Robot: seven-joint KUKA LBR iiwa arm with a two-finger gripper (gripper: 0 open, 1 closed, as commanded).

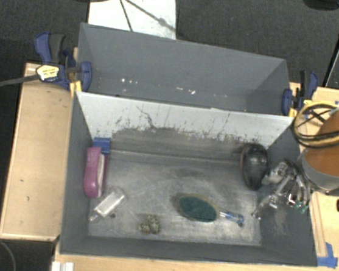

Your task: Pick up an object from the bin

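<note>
My gripper (270, 198) hangs over the bin's right side, above the sloped right wall and the floor's edge. A dark grey rounded object (253, 164) sits just to its upper left in the back right corner. Left of and below the gripper lies a dark green oval brush (197, 207) with a thin blue handle (233, 217) that points toward the gripper. I see nothing held by the gripper.
A pink-purple oblong object (94, 171) with a blue end lies along the left wall. A small clear-white piece (107, 206) is at the front left. An olive lump (150, 224) rests near the front edge. The arm's orange cover and cables stand at the right.
</note>
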